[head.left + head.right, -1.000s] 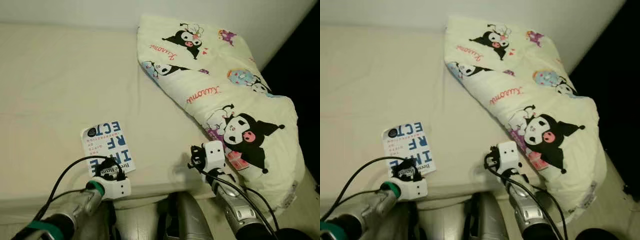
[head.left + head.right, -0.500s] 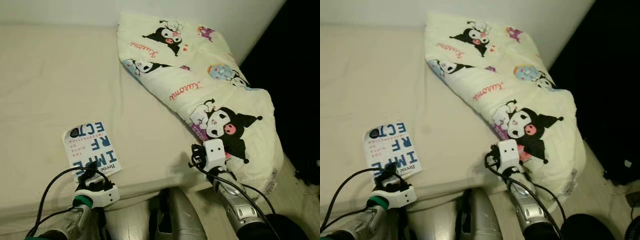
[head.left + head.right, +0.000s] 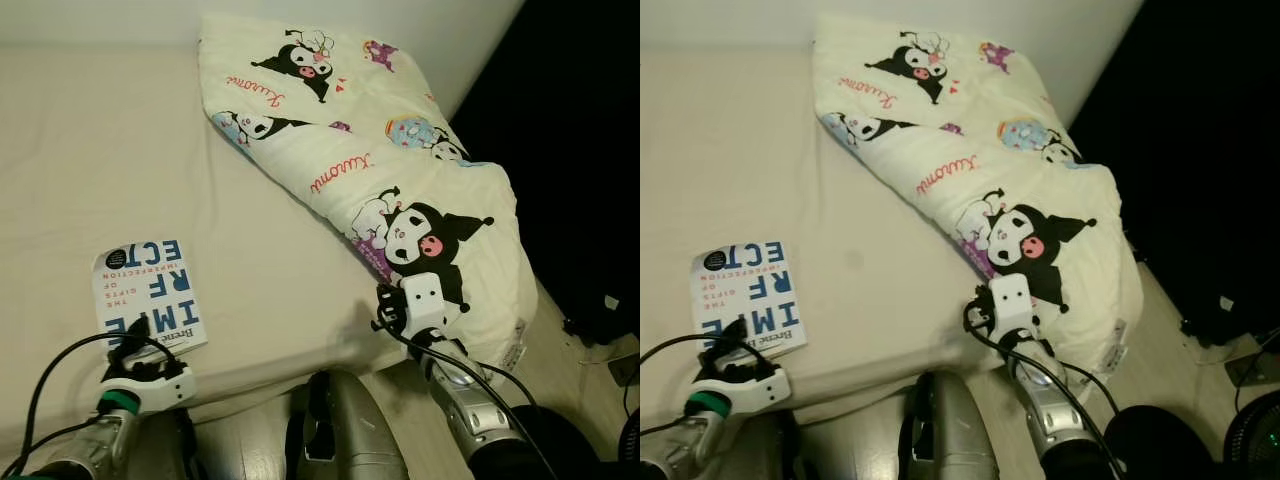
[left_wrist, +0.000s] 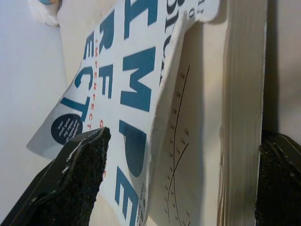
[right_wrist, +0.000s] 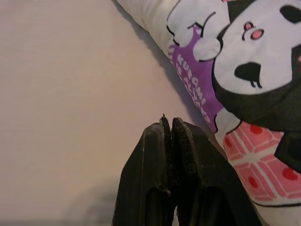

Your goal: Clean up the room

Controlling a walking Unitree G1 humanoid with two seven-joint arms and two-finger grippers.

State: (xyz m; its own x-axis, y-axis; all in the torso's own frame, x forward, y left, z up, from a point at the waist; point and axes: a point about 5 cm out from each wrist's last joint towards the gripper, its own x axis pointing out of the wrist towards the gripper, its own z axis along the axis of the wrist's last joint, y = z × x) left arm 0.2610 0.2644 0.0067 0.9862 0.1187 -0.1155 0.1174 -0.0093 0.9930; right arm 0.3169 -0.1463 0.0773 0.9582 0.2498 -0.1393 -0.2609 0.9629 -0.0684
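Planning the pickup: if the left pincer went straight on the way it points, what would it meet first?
Probably the book. The left pincer is open, its fingers either side of the book's near edge on the bed; depth is unclear.

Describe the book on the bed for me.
The book is a white paperback with big blue letters and a dark round badge. It lies flat, cover up, near the bed's front edge. The open left gripper straddles its near corner, where the cover curls up off the pages.
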